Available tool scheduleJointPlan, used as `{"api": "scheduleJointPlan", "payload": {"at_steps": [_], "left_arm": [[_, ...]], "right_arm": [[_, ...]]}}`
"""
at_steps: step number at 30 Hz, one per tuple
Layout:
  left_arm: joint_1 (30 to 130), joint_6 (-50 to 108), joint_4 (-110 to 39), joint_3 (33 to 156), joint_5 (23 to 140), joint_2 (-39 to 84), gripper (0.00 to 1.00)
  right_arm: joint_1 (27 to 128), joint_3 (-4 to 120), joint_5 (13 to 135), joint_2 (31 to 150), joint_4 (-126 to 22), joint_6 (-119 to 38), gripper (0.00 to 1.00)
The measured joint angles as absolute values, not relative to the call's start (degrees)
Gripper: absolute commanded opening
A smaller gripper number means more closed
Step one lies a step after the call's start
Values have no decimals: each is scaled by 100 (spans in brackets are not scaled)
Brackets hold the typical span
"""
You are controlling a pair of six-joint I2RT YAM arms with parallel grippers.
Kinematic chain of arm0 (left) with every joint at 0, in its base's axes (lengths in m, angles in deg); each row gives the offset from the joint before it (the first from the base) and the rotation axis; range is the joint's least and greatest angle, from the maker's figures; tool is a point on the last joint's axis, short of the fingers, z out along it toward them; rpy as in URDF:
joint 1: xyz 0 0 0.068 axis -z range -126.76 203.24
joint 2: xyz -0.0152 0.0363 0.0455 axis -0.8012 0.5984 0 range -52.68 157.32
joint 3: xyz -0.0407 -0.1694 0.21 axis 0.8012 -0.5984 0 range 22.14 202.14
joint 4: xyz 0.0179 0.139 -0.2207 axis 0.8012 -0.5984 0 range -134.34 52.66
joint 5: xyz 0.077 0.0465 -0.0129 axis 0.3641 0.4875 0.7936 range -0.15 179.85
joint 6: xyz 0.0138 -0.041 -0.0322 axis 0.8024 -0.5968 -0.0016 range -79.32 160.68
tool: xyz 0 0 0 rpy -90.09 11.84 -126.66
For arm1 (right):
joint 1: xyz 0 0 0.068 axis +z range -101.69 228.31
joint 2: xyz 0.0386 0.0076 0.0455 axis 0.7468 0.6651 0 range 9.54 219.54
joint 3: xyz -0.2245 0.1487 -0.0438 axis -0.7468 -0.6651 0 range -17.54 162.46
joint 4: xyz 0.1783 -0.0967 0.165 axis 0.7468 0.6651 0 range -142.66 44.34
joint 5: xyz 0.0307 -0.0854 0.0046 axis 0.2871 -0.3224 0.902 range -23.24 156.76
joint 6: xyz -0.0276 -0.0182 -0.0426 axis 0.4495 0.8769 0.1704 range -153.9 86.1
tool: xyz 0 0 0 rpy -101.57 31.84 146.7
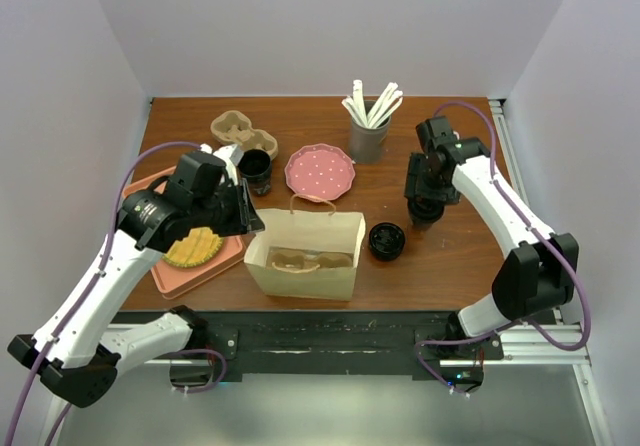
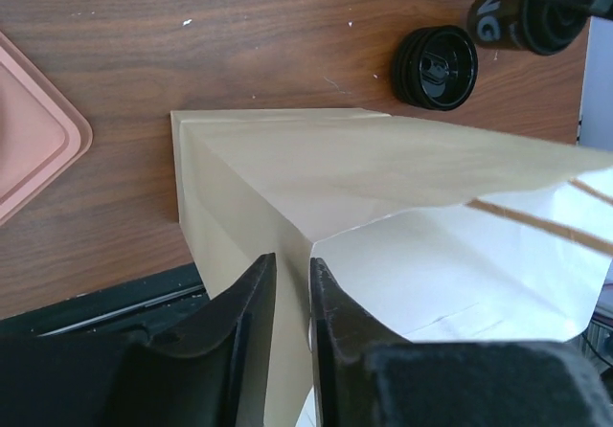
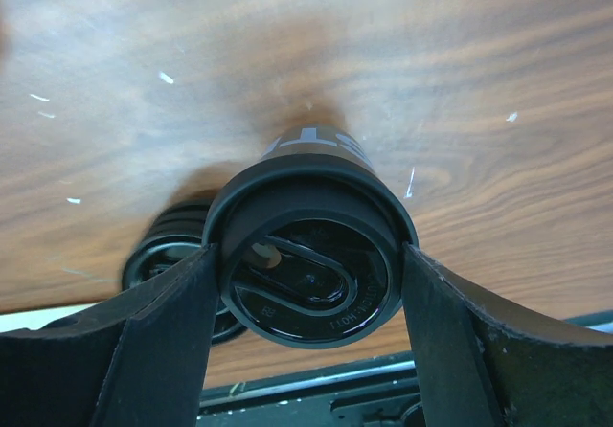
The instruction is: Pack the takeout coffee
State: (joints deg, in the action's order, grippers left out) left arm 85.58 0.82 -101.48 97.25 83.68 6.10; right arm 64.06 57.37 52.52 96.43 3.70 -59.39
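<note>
A tan paper bag [image 1: 300,261] stands open at the table's front centre, with a brown cup carrier [image 1: 300,261] inside it. My left gripper [image 1: 250,221] is slightly open around the bag's left top edge, and the bag wall [image 2: 292,283] sits between the fingers. My right gripper [image 1: 425,209] is shut on a black lidded coffee cup [image 3: 308,264], with a finger against each side, right of the bag. That cup also shows in the left wrist view [image 2: 522,11]. A loose black cup [image 1: 387,239] lid lies by the bag's right end. A second black cup [image 1: 255,166] stands behind the bag.
A pink tray [image 1: 170,276] with a yellow item lies at the front left. A spare brown cup carrier [image 1: 238,126], a pink dotted plate [image 1: 320,171] and a grey holder of white sticks [image 1: 368,131] stand at the back.
</note>
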Motion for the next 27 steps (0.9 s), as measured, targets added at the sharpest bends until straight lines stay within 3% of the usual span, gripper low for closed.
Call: {"api": "scheduleJointPlan", "payload": {"at_steps": [6, 12, 19, 22, 26, 27], "left_arm": [[8558, 154, -10316, 9847, 8521, 807, 34], [8558, 281, -10432, 10053, 8744, 1023, 38], [8558, 379, -10749, 10348, 8919, 1231, 40], [8558, 451, -10808, 10356, 9008, 1249, 34], [8558, 591, -10805, 10383, 9026, 1445, 1], [8558, 604, -10795, 10420, 9023, 1546, 0]], "right_arm": [[6660, 7379, 5199, 9615, 1071, -5679, 34], [7615, 9516, 5582, 9554, 1517, -5294, 32], [7886, 10157, 6642, 8819, 1629, -5290, 29], [7877, 10131, 7274, 8417, 1460, -5264, 30], [7877, 9838, 8286, 7936, 1010, -5176, 31], [7879, 9779, 8463, 7871, 910, -5166, 31]]}}
